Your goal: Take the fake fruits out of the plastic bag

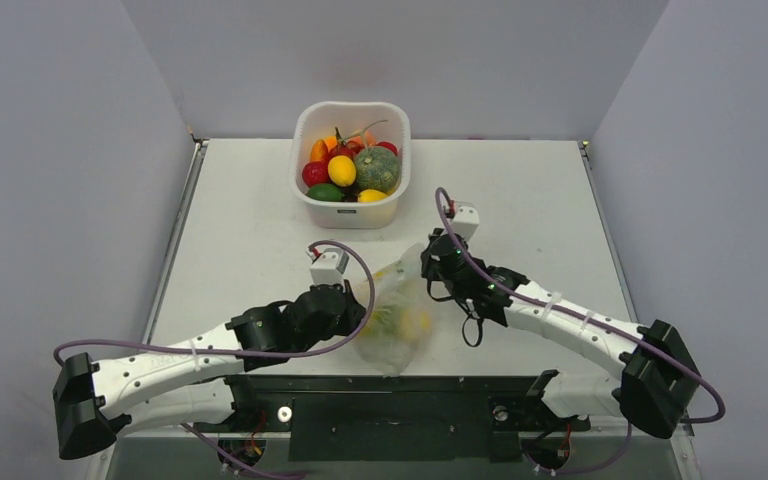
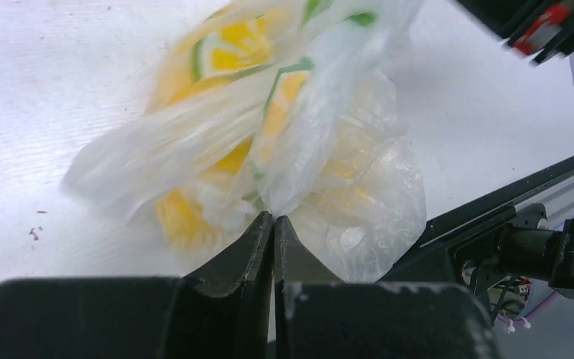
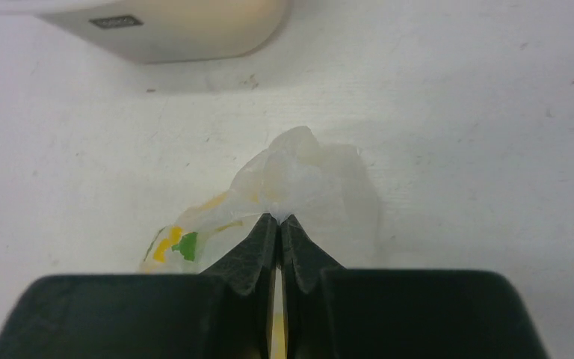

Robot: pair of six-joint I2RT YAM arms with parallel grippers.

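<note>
The plastic bag (image 1: 394, 318) lies between the two arms near the table's front edge, thin and crinkly with green print. Yellow fake fruits (image 1: 412, 321) show through its film, blurred in the left wrist view (image 2: 232, 45). My left gripper (image 1: 358, 300) is at the bag's left side, jaws shut on a fold of the bag (image 2: 359, 194). My right gripper (image 1: 426, 268) is at the bag's upper right corner, jaws shut on a pinch of the film (image 3: 299, 176).
A white tub (image 1: 351, 205) stands at the back centre, holding a grey-green squash (image 1: 377, 168), a red fruit (image 1: 314, 173), a lemon (image 1: 341, 170) and other fruit. Its lower wall shows in the right wrist view (image 3: 164, 34). The black frame rail (image 1: 390, 385) runs just in front of the bag.
</note>
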